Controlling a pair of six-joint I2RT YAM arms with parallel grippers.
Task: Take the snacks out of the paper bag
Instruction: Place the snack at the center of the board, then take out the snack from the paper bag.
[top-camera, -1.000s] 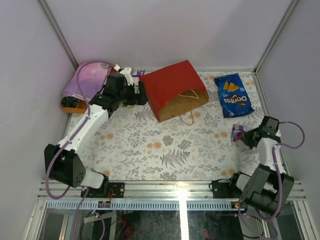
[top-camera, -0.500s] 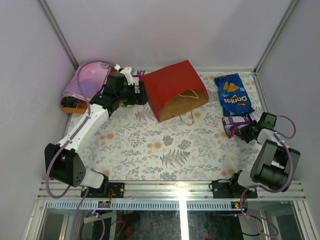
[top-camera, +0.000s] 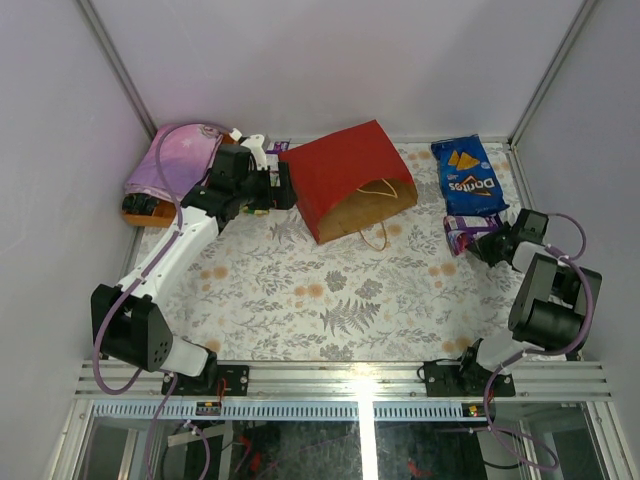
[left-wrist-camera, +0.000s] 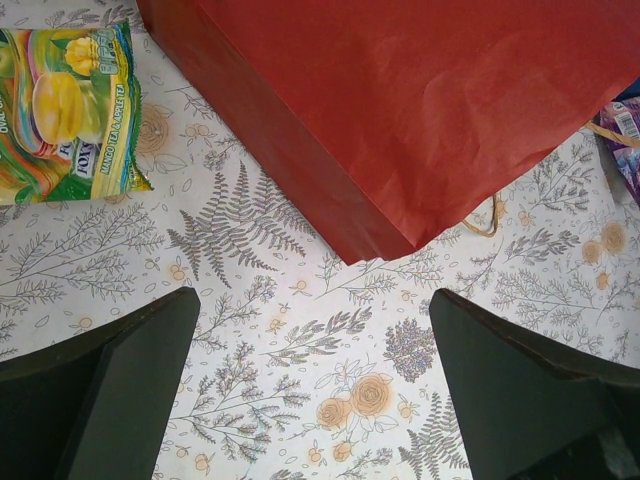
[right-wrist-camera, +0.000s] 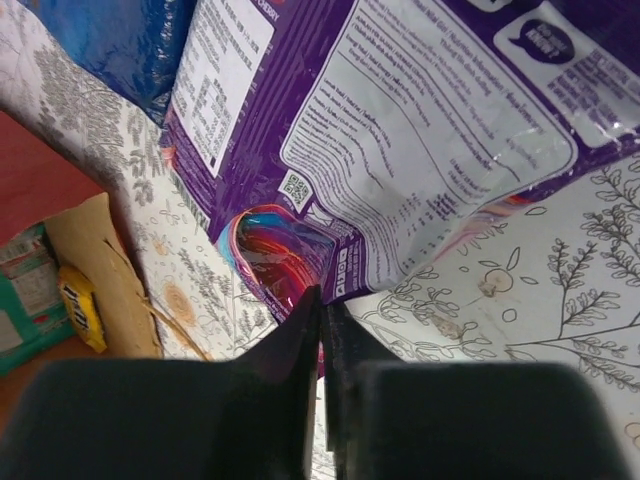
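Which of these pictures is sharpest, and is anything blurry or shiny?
Top external view: soft even light, a glint on the front rail. Left wrist view: tablecloth print crisp, the dark left tool slightly soft. Right wrist view: right tool blurred up close, glare on the purple packet.

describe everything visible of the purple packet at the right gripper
The purple packet is glossy, crinkled foil, purple with a white panel of small print, a QR code and a multicoloured patch. It lies on the floral table cover, right of the paper bag, its far edge against the blue Doritos bag. The right gripper is shut on its near edge.
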